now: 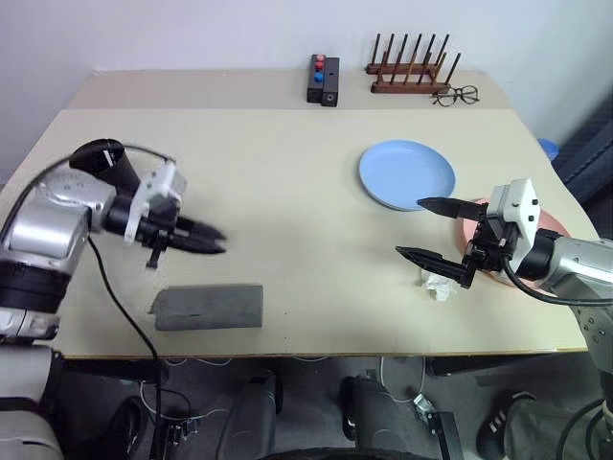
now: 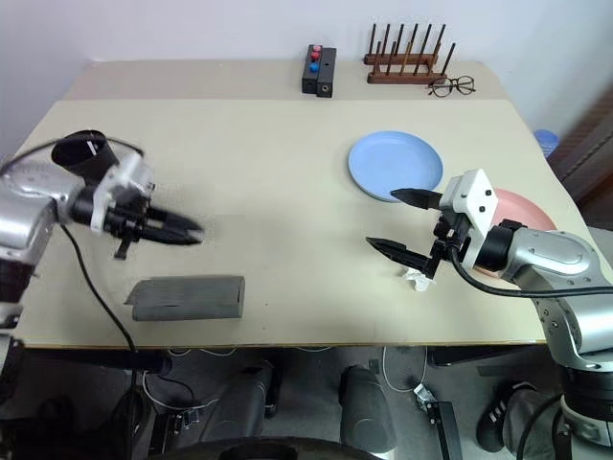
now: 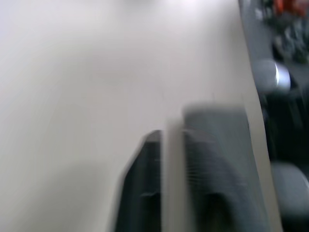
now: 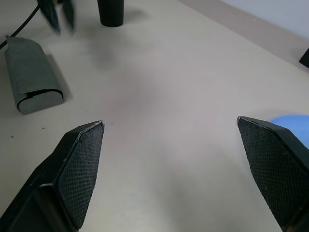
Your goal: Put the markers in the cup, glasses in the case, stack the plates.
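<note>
Plates, one light blue round shallow plate (image 1: 407,174) and one pink round shallow plate (image 2: 525,213), lie apart at the table's right side, not yet stacked; the pink one sits partly behind the right gripper (image 1: 433,230), whose two black fingers are spread wide and hold nothing. The left gripper (image 1: 213,240) hangs above the closed grey box-shaped glasses case (image 1: 208,307), its fingers blurred, so I cannot tell their gap; nothing is seen in them. The tall black tapered cup (image 4: 110,11) stands behind that arm and could be knocked over by a careless swing. The case lies near the table's front edge (image 1: 316,351); the middle is open.
</note>
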Motion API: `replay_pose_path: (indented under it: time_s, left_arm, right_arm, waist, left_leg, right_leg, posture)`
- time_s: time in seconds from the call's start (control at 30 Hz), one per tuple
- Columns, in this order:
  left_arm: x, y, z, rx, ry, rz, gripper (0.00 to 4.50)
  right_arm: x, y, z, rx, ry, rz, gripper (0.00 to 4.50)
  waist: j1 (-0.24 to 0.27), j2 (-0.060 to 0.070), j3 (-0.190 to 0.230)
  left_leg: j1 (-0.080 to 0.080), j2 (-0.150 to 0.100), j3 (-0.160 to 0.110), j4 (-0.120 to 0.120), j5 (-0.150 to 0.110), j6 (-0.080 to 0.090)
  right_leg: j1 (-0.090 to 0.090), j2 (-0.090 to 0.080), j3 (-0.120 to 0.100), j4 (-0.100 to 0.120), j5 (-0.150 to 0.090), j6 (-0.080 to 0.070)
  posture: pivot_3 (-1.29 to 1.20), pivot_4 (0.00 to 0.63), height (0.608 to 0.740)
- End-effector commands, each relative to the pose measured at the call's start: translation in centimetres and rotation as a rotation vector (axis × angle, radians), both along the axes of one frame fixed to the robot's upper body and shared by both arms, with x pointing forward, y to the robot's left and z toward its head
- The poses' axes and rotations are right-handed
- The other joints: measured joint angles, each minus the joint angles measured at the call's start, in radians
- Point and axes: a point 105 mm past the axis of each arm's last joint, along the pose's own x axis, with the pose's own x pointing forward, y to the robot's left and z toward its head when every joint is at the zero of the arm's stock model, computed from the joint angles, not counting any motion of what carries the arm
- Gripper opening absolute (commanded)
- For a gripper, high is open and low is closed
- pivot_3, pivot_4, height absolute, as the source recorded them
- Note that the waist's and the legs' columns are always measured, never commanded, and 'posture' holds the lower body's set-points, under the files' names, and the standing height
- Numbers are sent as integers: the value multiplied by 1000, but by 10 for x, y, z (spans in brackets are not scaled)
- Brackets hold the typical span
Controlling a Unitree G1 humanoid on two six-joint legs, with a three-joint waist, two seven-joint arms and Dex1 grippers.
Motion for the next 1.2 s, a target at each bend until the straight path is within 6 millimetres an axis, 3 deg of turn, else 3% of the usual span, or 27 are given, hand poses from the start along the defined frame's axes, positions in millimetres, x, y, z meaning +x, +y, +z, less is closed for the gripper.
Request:
replay_pose_path:
  time_s: [0.03,0.13,0.17,0.23,0.33,0.4,0.63,0.83,0.93,1.17,1.2]
  left_arm:
    - [10,-10,41,-186,-84,14,2660]
    - [14,-19,55,-293,-91,19,4214]
    - [15,-21,57,-311,-95,15,4474]
    - [16,-24,56,-318,-103,12,4474]
    - [18,-30,56,-336,-113,25,4474]
    - [17,-32,55,-337,-100,19,4474]
    - [-4,-38,54,-357,10,-62,4474]
    - [-6,-40,50,-352,11,-53,4474]
    - [-8,-40,50,-348,7,-55,4500]
    - [-8,-40,51,-346,-5,-49,4500]
    - [-8,-40,51,-343,-9,-47,4500]
  right_arm:
    - [3,-1,7,5,-38,-16,4500]
    - [14,-8,-5,-52,9,-106,4500]
    - [20,-13,-9,-75,18,-152,4500]
    - [30,-23,-12,-99,16,-234,4500]
    - [55,-57,-10,-113,14,-468,4500]
    - [61,-72,-14,-138,59,-554,4500]
    - [44,-81,-39,-264,213,-578,4500]
    - [36,-109,-63,-390,299,-677,4500]
    - [32,-117,-75,-415,350,-698,3682]
    - [34,-113,-73,-350,387,-695,95]
    - [36,-111,-70,-346,372,-691,36]
  waist:
    - [0,0,0]
    - [-10,0,0]
    - [-12,0,0]
    - [-11,0,0]
    - [-8,0,0]
    - [-5,0,0]
    - [-6,0,0]
    - [-7,0,0]
    - [-6,0,0]
    - [-8,0,0]
    - [-10,-1,-1]
  left_leg:
    - [0,0,0,0,0,0]
    - [1,0,0,0,0,0]
    - [1,0,0,0,0,0]
    - [1,0,0,0,0,0]
    - [1,0,0,1,0,0]
    - [1,0,0,1,0,0]
    - [0,0,0,-1,0,0]
    - [1,0,0,0,0,0]
    - [1,0,0,1,0,0]
    - [1,0,0,1,0,0]
    - [1,0,0,1,0,0]
  right_leg:
    - [0,0,0,0,0,0]
    - [0,0,0,1,2,4]
    - [0,0,0,1,2,4]
    - [0,1,0,2,2,4]
    - [0,1,0,2,2,4]
    - [0,1,1,2,2,4]
    - [0,1,0,2,2,5]
    - [0,1,1,2,0,0]
    - [0,0,1,2,0,0]
    - [0,0,1,2,0,0]
    - [0,1,1,2,0,0]
  posture:
    - [0,150,740]
    - [0,150,740]
    - [0,150,740]
    - [0,150,740]
    - [0,150,740]
    - [0,150,740]
    - [0,150,740]
    - [0,150,740]
    - [0,150,740]
    - [0,150,740]
    - [0,150,740]
